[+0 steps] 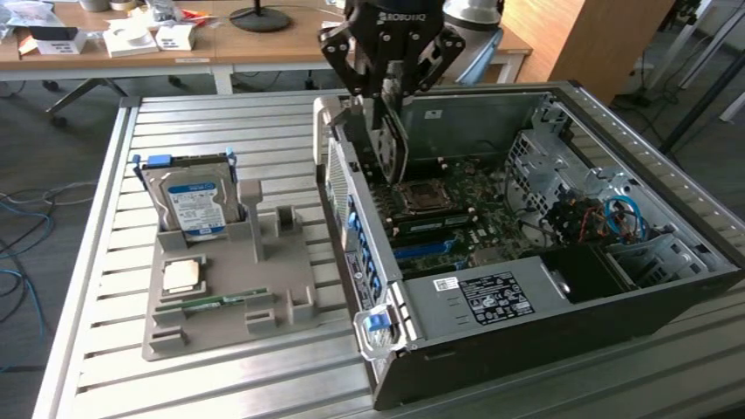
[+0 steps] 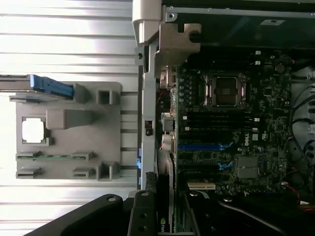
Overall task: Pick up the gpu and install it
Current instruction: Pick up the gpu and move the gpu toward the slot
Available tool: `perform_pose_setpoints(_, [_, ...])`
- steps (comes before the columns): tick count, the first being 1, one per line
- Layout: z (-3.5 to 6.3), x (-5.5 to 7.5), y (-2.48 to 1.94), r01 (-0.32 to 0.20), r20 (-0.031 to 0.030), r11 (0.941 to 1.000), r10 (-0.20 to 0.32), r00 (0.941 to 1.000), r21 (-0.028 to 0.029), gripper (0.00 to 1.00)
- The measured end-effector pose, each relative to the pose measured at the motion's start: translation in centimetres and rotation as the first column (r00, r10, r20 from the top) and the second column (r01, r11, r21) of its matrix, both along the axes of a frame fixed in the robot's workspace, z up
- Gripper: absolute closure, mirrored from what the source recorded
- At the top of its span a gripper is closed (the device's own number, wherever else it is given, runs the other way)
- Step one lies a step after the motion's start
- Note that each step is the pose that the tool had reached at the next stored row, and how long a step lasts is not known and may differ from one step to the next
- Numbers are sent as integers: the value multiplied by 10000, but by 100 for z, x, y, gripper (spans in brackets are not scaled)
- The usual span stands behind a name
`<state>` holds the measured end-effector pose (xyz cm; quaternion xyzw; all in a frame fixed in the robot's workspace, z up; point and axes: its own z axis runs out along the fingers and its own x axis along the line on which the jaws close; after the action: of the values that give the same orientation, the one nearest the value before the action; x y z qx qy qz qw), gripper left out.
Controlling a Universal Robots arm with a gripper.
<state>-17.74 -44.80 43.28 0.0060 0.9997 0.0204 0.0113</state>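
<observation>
Installation step, card in transit. The claw [image 1: 390, 92], its fingers partly drawn together, grips the gpu [image 1: 393, 140] by its upper edge, so that the card hangs on edge above the open computer case [image 1: 582, 340], just inside the case's rear wall and over the motherboard [image 1: 466, 218]. The card is judged to be lifted but not yet seated. In the wrist view its thin edge [image 2: 170, 196] stands close to the rear wall, short of the blue slots [image 2: 202, 146]. Seating it calls for the card's lower edge to line up with one slot and its bracket end to meet the rear wall, with a straight, untilted descent. A skewed card could foul neighbouring parts. Outside the case, beside its rear wall, a grey tray [image 1: 279, 288] rests on the slatted surface [image 1: 209, 122]. It carries a hard drive [image 1: 198, 205] with a blue-white label, its print too small to read, and a green memory stick [image 1: 215, 302]. Lettering on the claw's housing reads "ROBOTIQ" [image 1: 402, 17]. The motherboard bears what appears to be a Dell mark [image 2: 244, 140]. The white-and-black label [image 1: 498, 297] on the power supply cannot be read.
</observation>
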Motion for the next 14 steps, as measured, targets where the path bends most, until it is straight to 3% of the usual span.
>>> perform_pose_setpoints(14, [-1,638,0,-2,-1,10000,2,10000,0,74])
